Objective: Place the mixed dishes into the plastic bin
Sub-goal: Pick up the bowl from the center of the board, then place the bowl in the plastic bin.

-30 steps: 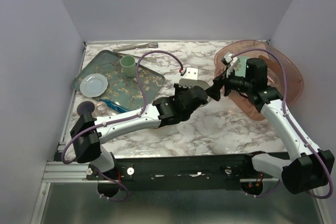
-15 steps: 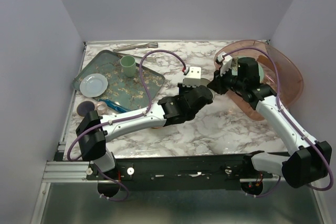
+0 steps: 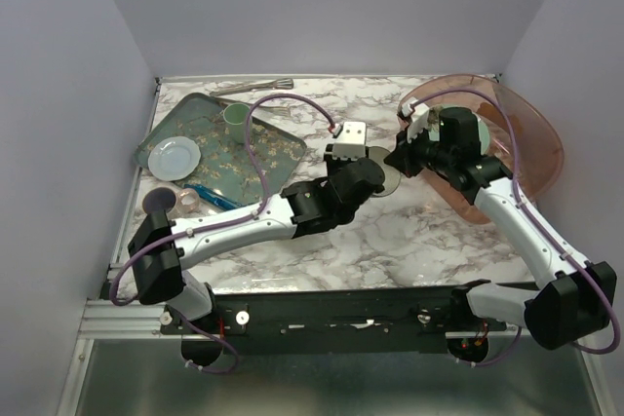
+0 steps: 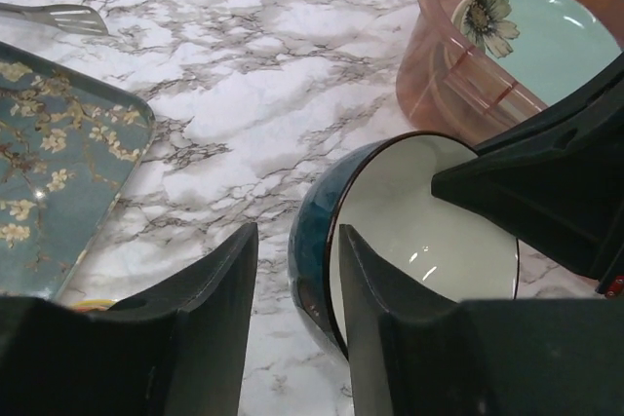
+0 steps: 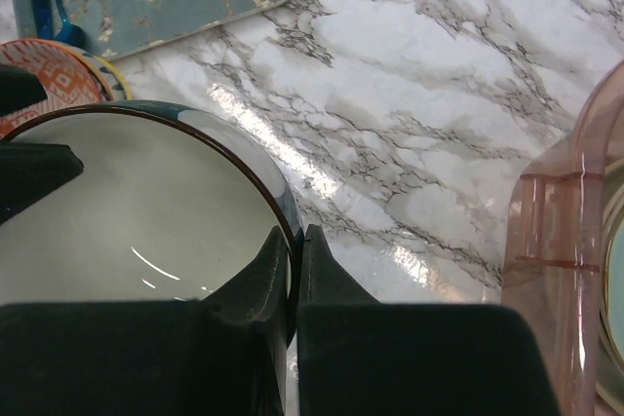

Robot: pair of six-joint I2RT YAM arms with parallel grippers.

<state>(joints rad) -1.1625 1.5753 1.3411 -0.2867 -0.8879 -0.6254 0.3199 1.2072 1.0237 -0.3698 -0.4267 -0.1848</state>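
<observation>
The bowl (image 4: pixel 419 231), dark blue outside and cream inside, is tilted on edge between the two arms (image 3: pixel 388 180). My right gripper (image 5: pixel 295 236) is shut on its rim, one finger inside and one outside. My left gripper (image 4: pixel 297 241) stands open around the opposite rim, its fingers (image 4: pixel 219 289) apart from the wall. The plastic bin (image 3: pixel 531 133), a translucent pinkish tub, stands at the right. A mint green plate (image 4: pixel 546 36) with a flower lies inside it.
A dark-green floral tray (image 3: pixel 219 148) at the left carries a pale blue plate (image 3: pixel 175 155) and a green cup (image 3: pixel 237 120). Metal tongs (image 3: pixel 252 88) lie at the back. An orange-patterned bowl (image 5: pixel 49 70) and a blue utensil (image 3: pixel 210 197) sit near the tray's front.
My right gripper has closed onto the bowl's rim. My left gripper, shut on the bowl before, has opened its jaws.
</observation>
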